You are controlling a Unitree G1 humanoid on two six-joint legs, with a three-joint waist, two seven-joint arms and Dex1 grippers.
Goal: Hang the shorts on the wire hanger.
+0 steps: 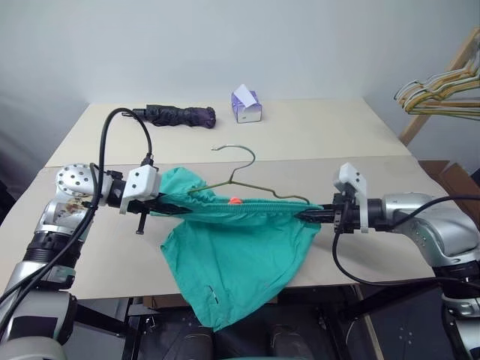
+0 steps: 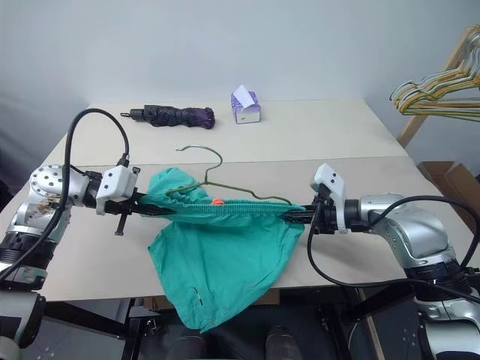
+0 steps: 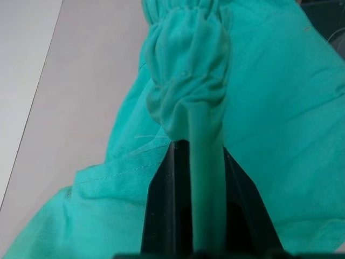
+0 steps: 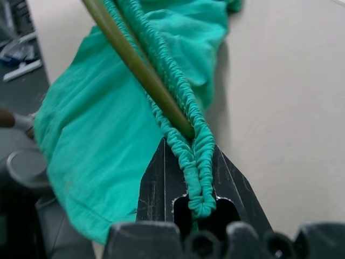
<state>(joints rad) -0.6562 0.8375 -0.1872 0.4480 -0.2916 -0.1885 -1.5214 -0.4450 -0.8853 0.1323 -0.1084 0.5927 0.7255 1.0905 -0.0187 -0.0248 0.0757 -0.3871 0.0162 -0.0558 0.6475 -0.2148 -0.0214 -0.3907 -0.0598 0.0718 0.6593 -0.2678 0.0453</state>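
Both arms up over the front edge of the tabletop (image 1: 315, 142), teal-green shorts (image 1: 232, 255) stretched between them by the elastic waistband. Left gripper (image 1: 161, 204) fingers clenched on the bunched waistband at the shorts' left end; left wrist view shows gathered cloth pinched between the black fingers (image 3: 161, 210). Right gripper (image 1: 309, 215) fingers clenched on the waistband's other end; right wrist view shows the elastic loop seated between the fingers (image 4: 153, 189). Wire hanger (image 1: 238, 176) sits at the waistband: hook sticking up behind the shorts, one shoulder wire running along the elastic toward the right gripper, its end right against the waistband at the fingertips. The rest of the shorts hangs over the tabletop, only its lower end past the front edge. Small orange spot on the waistband near the hanger neck. Far side of the tabletop: folded dark umbrella (image 1: 180, 115), purple tissue box (image 1: 246, 105). Bunch of pale hangers (image 1: 439, 94) on a wooden rack at the right.
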